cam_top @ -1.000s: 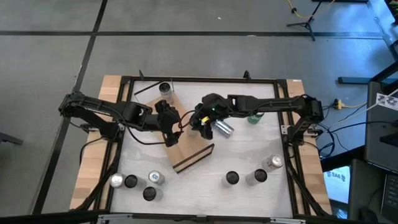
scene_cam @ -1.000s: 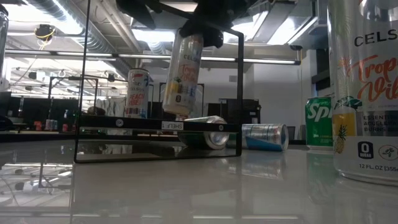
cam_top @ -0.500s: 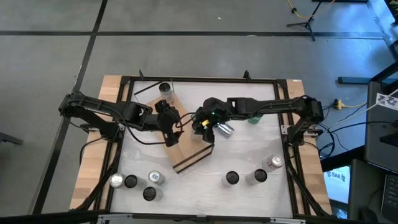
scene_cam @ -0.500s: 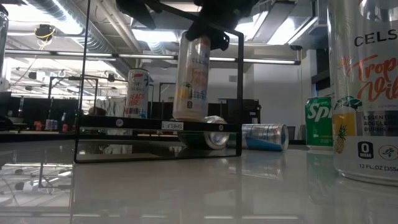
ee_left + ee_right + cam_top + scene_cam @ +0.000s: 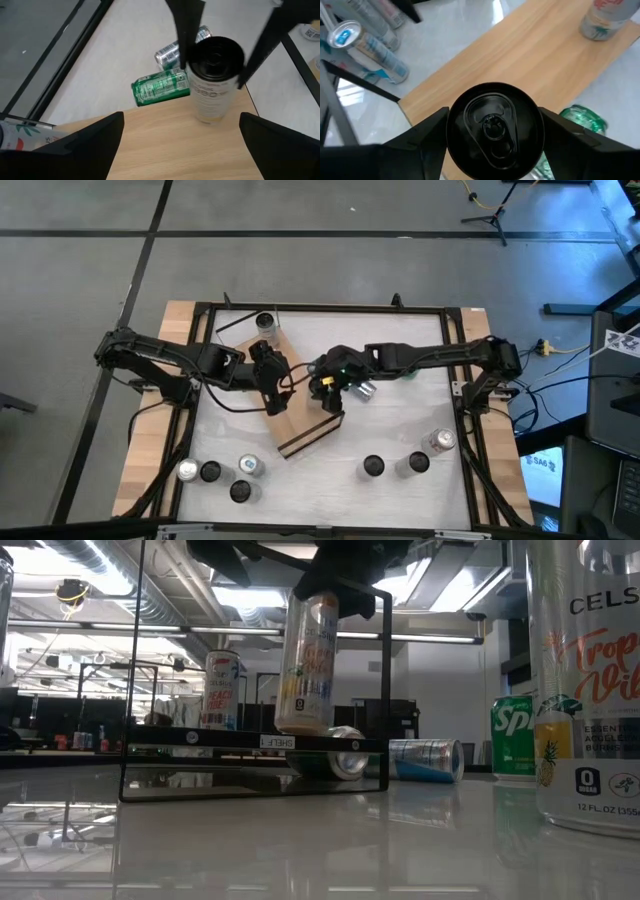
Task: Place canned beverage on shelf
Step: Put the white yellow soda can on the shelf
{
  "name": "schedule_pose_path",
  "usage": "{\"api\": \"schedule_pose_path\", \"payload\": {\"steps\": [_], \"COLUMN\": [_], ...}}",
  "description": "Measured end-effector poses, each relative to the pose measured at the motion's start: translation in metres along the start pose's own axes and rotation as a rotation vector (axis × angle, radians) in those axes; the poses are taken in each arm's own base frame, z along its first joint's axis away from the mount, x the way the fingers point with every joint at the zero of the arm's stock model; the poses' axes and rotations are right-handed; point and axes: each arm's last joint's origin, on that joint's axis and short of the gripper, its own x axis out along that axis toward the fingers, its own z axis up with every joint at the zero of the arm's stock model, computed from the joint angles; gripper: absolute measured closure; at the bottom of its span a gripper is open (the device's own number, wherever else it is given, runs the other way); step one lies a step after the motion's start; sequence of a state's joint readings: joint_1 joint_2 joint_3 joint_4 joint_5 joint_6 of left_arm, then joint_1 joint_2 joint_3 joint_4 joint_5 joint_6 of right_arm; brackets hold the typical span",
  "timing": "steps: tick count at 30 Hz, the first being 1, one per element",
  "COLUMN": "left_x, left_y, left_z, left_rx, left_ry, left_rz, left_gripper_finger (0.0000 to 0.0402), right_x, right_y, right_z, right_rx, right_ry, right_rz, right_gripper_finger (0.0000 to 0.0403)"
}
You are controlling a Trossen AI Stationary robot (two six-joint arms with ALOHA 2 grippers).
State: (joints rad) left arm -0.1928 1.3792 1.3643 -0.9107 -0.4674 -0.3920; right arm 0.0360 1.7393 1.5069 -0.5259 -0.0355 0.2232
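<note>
The shelf [image 5: 303, 420], a light-wood board with dark edges, lies slanted at the table's middle. One can [image 5: 221, 690] stands at its far end. My right gripper [image 5: 326, 385] is shut on a tall canned beverage [image 5: 306, 665] with a black top [image 5: 493, 125], over the board's right part. In the low view the can's bottom is level with the board's top; whether it touches I cannot tell. My left gripper [image 5: 185, 150] hangs open over the board just left of that can and holds nothing. My right gripper pinches the can's upper wall just under the rim [image 5: 199, 64] between its two fingers [image 5: 186, 30], one on each side. The fingers slant down from the table's right. The can stands nearly upright below them, its bottom [image 5: 300, 726] over the shelf board.
A green can [image 5: 161, 89] and a silver can [image 5: 425, 760] lie on the table right of the shelf. A green can [image 5: 512, 737] stands farther right. Several cans [image 5: 240, 470] [image 5: 418, 463] stand along the near edge. A black frame [image 5: 330, 308] rims the table.
My right gripper has shifted a little toward the near edge over the shelf and rolled. The can in it has swung from tilted, bottom toward the left, to nearly upright.
</note>
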Motion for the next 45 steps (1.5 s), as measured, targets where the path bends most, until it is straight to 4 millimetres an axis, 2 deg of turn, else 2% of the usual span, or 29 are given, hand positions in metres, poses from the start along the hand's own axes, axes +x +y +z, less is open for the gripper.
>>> {"api": "schedule_pose_path", "payload": {"steps": [21, 31, 45], "left_x": [0.000, 0.000, 0.000], "left_y": [0.000, 0.000, 0.000], "left_z": [0.000, 0.000, 0.000], "left_rx": [0.001, 0.002, 0.002], "left_ry": [0.000, 0.000, 0.000], "left_rz": [-0.001, -0.001, -0.002], "left_gripper_finger": [0.0015, 0.0015, 0.0015], "right_x": [0.000, -0.001, -0.002], "right_y": [0.032, 0.050, 0.051], "right_z": [-0.012, -0.017, -0.020], "right_rx": [0.073, 0.042, 0.085], "right_ry": [0.019, 0.007, 0.037], "right_rz": [-0.054, -0.075, -0.082], "right_gripper_finger": [0.0139, 0.0139, 0.0139]}}
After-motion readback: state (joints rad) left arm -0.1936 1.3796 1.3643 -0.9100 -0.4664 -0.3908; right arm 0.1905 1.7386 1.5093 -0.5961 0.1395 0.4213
